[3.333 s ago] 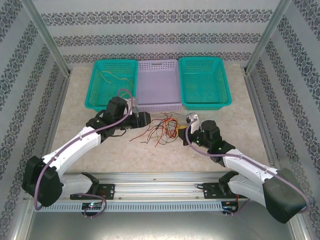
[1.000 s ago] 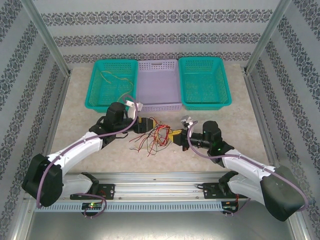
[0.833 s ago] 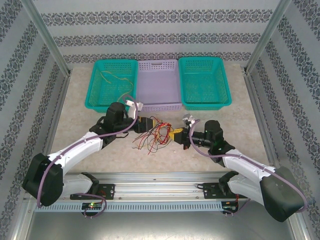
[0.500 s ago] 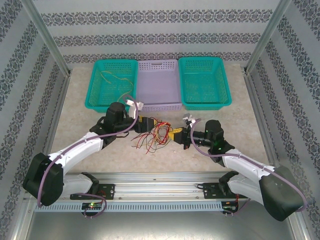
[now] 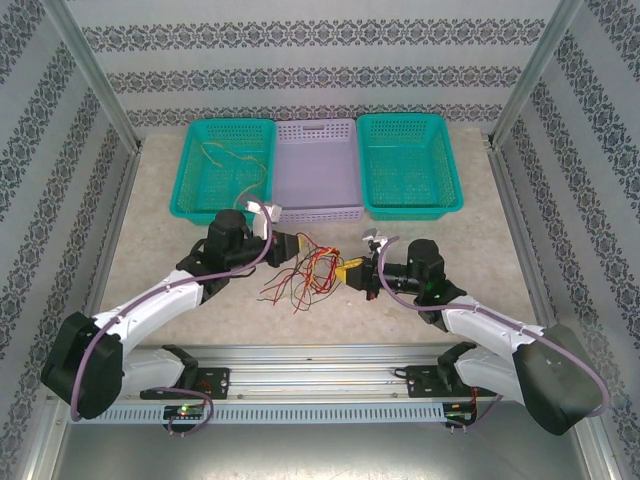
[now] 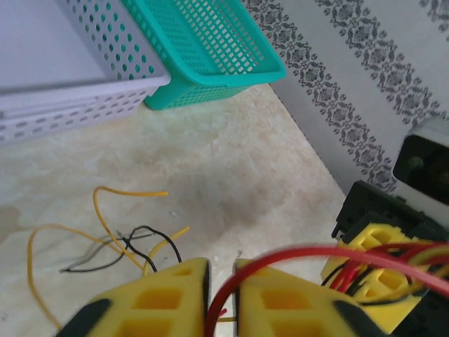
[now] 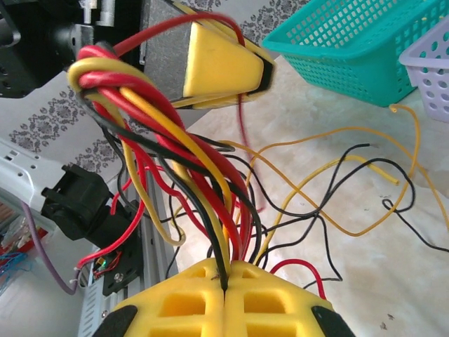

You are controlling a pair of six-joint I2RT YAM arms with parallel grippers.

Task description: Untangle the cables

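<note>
Left fingers (image 6: 161, 302) close on, right fingers (image 7: 266, 302) pinch cables (image 5: 318, 264) running left-right.

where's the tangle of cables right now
In the top view, the tangle of thin red, yellow and black cables sits between the left pincer and right pincer, just in front of the lilac perforated plastic basket.

The left end effector (image 6: 221, 270) is clamping shut on a red wire (image 6: 309, 251) of the cables (image 5: 305, 270), now bunched tighter than seconds ago.
</note>
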